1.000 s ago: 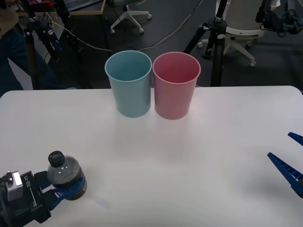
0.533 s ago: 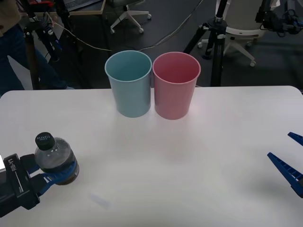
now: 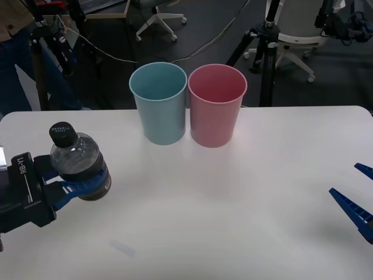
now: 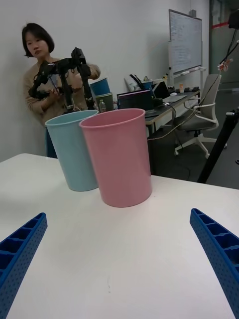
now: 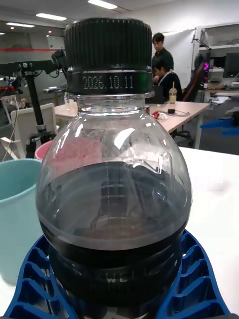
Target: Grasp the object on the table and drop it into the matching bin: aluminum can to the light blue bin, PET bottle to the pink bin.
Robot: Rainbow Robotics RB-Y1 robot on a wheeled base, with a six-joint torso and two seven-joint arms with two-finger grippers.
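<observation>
table (image 3: pixel 245 192): white top carrying both bins
pink bin (image 3: pixel 216 105): far across from the held bottle, touching the light blue bin (image 3: pixel 159 102), on its right
left gripper (image 3: pixel 81 185): clamped around the PET bottle (image 3: pixel 78 164), upright, above the table
right gripper (image 3: pixel 358 198): spread wide, empty, farther off
</observation>
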